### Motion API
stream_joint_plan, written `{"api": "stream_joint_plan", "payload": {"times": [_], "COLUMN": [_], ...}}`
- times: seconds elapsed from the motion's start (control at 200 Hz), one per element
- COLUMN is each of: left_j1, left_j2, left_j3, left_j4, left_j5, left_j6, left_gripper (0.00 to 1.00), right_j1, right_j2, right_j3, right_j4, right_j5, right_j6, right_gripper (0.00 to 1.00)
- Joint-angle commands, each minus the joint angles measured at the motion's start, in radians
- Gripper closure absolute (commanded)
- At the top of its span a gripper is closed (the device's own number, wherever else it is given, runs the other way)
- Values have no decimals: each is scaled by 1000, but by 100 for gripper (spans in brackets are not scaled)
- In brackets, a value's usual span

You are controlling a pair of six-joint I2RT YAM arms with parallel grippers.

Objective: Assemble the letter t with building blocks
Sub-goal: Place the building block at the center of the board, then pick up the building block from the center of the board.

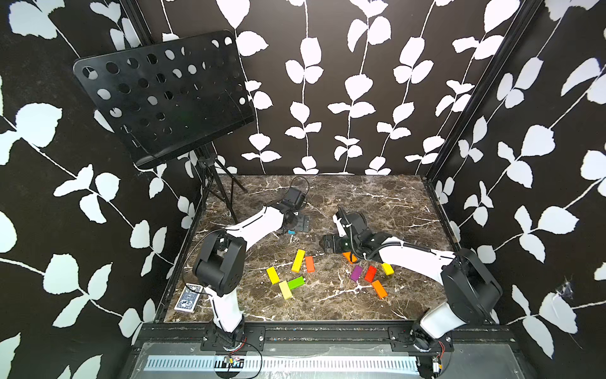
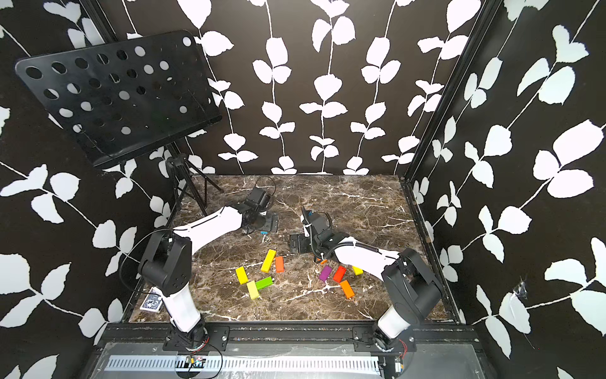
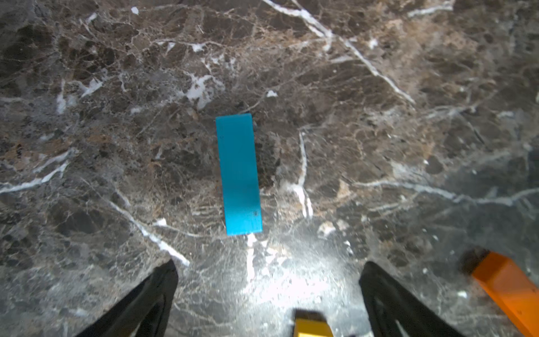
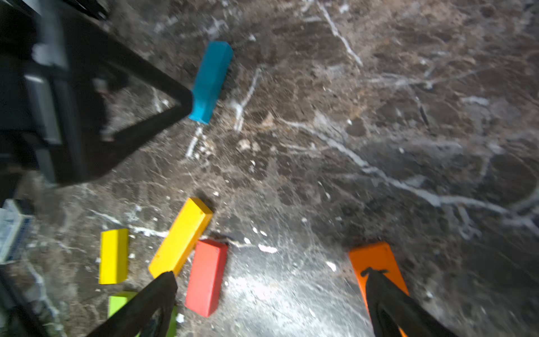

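Here, blue block (image 3: 239,175) lies flat just ahead of left gripper (image 3: 270,264), jaws wide, empty; right gripper (image 4: 271,274) likewise.

The far right of the tabletop (image 1: 393,203) lies bare, wide room to pass. The music stand (image 1: 164,95) and its tripod (image 1: 207,164) crowd the far left corner. 2 loose clusters of building blocks (image 1: 298,261) fill the near middle, a bare lane between them. The blue block (image 3: 239,175) lies apart, marble bare around it.
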Motion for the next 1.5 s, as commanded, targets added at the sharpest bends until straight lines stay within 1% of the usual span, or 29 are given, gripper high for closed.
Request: {"api": "stream_joint_plan", "payload": {"times": [0.0,0.04,0.105,0.14,0.255,0.41,0.49,0.565,0.625,0.665,0.685,0.705,0.765,0.83,0.88,0.93,1.075,1.11,1.145,1.185,1.215,1.325,1.38,1.495], "left_j1": [-10,-13,-14,-14,-15,-30,-48,-78,-113,-143,-145,-185,-240,-283,-301,-305,-304,-304,-304,-305,-304,-304,-305,-304], "left_j2": [-78,-94,-118,-128,-163,-206,-236,-270,-298,-319,-331,-338,-373,-403,-423,-447,-544,-567,-585,-602,-612,-640,-648,-661], "left_j3": [-46,-60,-75,-83,-91,-108,-138,-182,-216,-239,-249,-259,-289,-312,-335,-365,-471,-501,-535,-563,-582,-651,-663,-672], "left_j4": [-14,-15,-17,-18,-37,-104,-142,-162,-188,-204,-211,-222,-238,-265,-292,-304,-261,-244,-228,-231,-236,-210,-201,-214], "left_j5": [-35,-37,-40,-41,-48,-53,-55,-55,-69,-85,-97,-109,-153,-187,-215,-217,-139,-123,-107,-95,-89,-79,-82,-138], "left_j6": [10,11,11,12,13,-10,-24,-41,-76,-99,-111,-132,-177,-235,-292,-344,-397,-412,-421,-447,-471,-547,-566,-598], "left_gripper": [1,1,1,1,1,1,1,1,1,1,1,1,2,5,8,10,10,10,10,10,12,20,21,23], "right_j1": [44,47,49,52,51,53,58,66,68,75,79,87,122,139,152,180,282,294,297,299,314,419,454,500], "right_j2": [-50,-56,-68,-78,-109,-146,-152,-158,-167,-172,-173,-173,-183,-198,-210,-228,-301,-308,-297,-263,-236,-194,-182,-189], "right_j3": [36,49,48,46,25,17,22,-4,-53,-77,-85,-91,-100,-128,-148,-158,-221,-231,-225,-183,-158,-145,-136,-120], "right_j4": [-168,-205,-175,-169,-126,-167,-193,-174,-78,-37,-20,-11,-25,17,36,35,82,94,94,34,1,57,81,94], "right_j5": [318,353,299,289,261,270,159,108,23,-7,-22,-30,25,10,28,73,196,188,138,84,76,159,177,232], "right_j6": [61,88,16,8,10,46,-25,-16,-1,18,23,26,44,67,97,106,120,135,146,158,162,144,137,97], "right_gripper": [1,1,1,1,1,1,1,1,1,1,1,1,0,1,1,1,1,1,1,1,1,1,1,1]}}
